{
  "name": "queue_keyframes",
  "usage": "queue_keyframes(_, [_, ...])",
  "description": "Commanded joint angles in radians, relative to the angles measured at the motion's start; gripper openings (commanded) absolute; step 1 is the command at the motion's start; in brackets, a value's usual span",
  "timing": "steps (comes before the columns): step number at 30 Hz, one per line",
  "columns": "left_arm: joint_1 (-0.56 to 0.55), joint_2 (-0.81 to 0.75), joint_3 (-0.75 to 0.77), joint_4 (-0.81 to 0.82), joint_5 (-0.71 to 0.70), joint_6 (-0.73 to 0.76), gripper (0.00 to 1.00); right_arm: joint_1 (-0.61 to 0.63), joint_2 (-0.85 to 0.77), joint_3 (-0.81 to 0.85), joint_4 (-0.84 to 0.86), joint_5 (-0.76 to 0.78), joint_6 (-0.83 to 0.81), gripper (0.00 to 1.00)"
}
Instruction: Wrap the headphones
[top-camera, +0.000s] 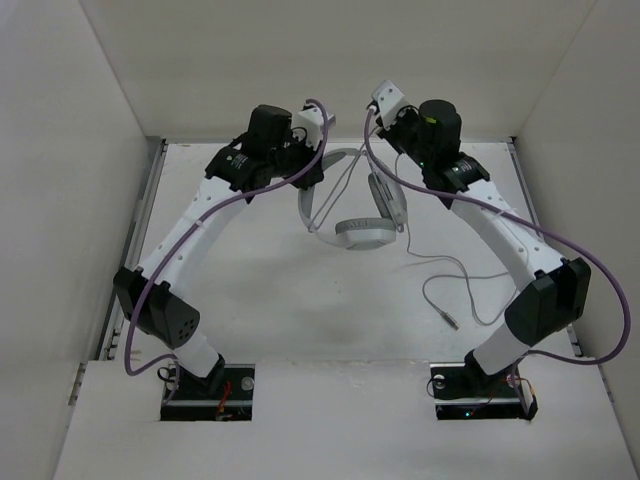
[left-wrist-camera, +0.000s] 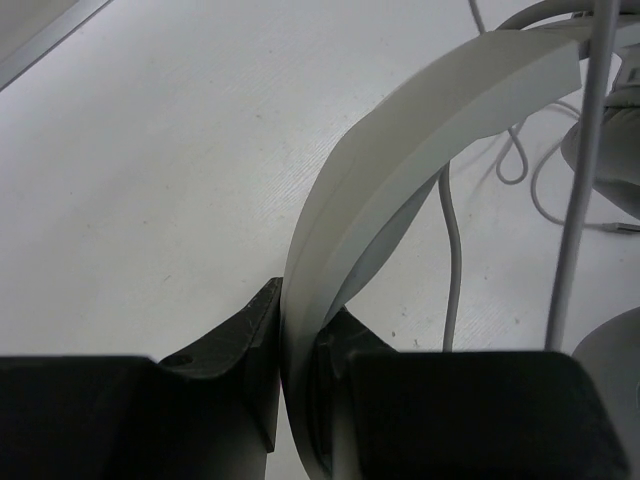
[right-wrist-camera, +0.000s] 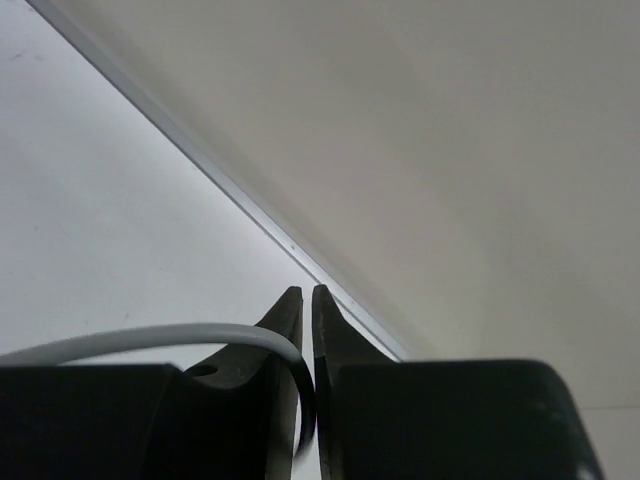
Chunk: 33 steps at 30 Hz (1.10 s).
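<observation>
Left wrist view: left gripper (left-wrist-camera: 302, 305) clamped on headband (left-wrist-camera: 420, 150) of headphones (top-camera: 362, 232). Right gripper (right-wrist-camera: 307, 295) nearly together, pinching cable (right-wrist-camera: 150, 338). Probably mid-winding; next, loop cable around headband beyond left gripper.

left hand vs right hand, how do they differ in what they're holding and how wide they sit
The left hand clamps the broad flat headband; the right hand pinches the thin round cable. The left hand's jaws stand apart by the headband's thickness; the right hand's jaws almost meet. The left hand points across the table; the right hand faces the wall. Both are black and closed on part of the headphones.
</observation>
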Motion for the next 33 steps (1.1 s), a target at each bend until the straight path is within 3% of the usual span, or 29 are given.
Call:
queue_keyframes(1, [0.015, -0.057, 0.094, 0.024, 0.117, -0.052, 0.0, -0.066, 0.01, 0.021, 0.036, -0.084, 0.162, 0.15])
queue_keyframes(5, [0.034, -0.051, 0.182, 0.026, 0.177, -0.081, 0.0, -0.131, 0.027, 0.024, 0.0, -0.272, 0.359, 0.18])
queue_keyframes(8, [0.049, -0.032, 0.261, 0.017, 0.246, -0.129, 0.0, -0.197, 0.039, 0.033, 0.006, -0.534, 0.579, 0.17])
queue_keyframes(13, [0.052, 0.006, 0.367, 0.01, 0.336, -0.196, 0.0, -0.223, 0.042, 0.017, 0.133, -0.791, 0.847, 0.17])
queue_keyframes(22, [0.054, 0.109, 0.591, -0.022, 0.435, -0.315, 0.0, -0.113, 0.04, -0.15, 0.547, -0.957, 1.327, 0.22])
queue_keyframes(33, [0.129, 0.158, 0.72, 0.04, 0.461, -0.424, 0.0, 0.075, 0.024, -0.427, 0.705, -0.99, 1.385, 0.35])
